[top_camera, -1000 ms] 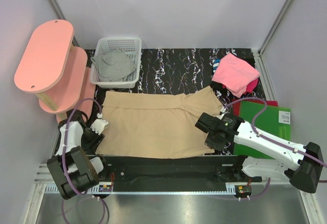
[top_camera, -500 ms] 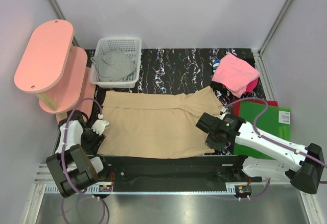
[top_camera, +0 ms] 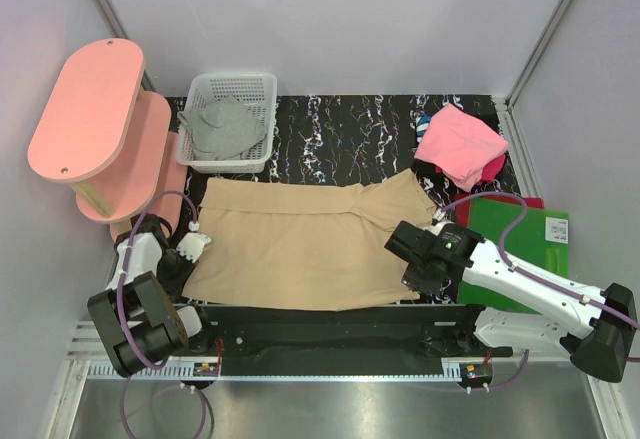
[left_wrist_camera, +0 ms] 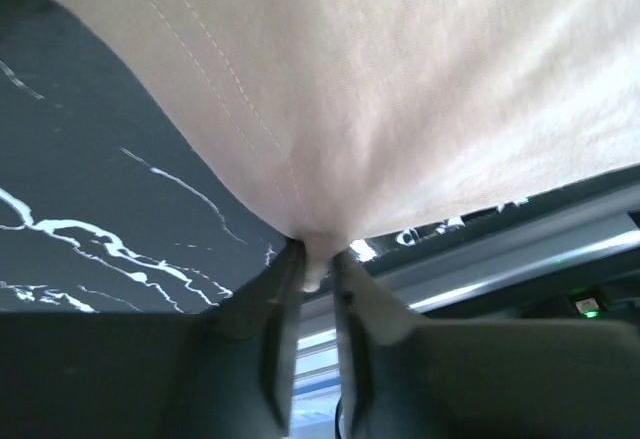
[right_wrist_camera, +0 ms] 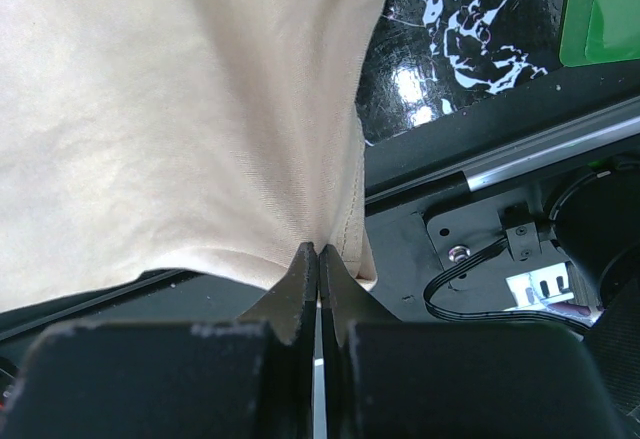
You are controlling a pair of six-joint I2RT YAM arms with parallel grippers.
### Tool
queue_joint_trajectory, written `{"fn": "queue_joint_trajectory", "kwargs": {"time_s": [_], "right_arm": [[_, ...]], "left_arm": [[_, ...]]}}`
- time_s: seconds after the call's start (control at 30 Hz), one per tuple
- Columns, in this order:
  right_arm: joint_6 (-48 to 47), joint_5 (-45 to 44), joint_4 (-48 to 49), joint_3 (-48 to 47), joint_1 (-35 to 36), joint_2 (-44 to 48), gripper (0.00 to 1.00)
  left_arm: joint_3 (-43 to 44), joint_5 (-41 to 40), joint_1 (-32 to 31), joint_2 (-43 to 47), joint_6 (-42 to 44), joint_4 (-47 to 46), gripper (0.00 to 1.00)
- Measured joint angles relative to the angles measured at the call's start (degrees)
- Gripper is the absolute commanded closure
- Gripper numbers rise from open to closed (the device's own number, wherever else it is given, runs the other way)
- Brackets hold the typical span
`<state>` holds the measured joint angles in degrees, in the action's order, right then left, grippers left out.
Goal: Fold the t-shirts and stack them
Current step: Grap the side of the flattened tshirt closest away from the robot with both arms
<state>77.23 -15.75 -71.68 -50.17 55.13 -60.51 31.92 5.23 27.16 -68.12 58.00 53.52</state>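
On veined black tabletop, soft tan t-shirt

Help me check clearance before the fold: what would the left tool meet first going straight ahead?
The tan t-shirt: its corner is pinched in the left tool, and cloth fills the way ahead. Depth beyond is unclear.

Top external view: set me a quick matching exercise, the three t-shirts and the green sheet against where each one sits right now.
Things:
1 tan t-shirt
2 grey t-shirt
3 pink t-shirt
4 green sheet

Places:
A in the white basket
B far right corner
C spread across the middle of the table
D flat at the near right

Pairs: 1-C, 2-A, 3-B, 4-D.
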Motion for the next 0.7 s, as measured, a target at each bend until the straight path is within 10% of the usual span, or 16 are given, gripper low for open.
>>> {"fn": "queue_joint_trajectory", "kwargs": {"time_s": [0.7], "right_arm": [[-1.1,3.3,-3.6,-1.8,0.0,3.7,1.00]], "left_arm": [[5.6,0.2,0.0,6.4,3.1,10.1,1.00]]}}
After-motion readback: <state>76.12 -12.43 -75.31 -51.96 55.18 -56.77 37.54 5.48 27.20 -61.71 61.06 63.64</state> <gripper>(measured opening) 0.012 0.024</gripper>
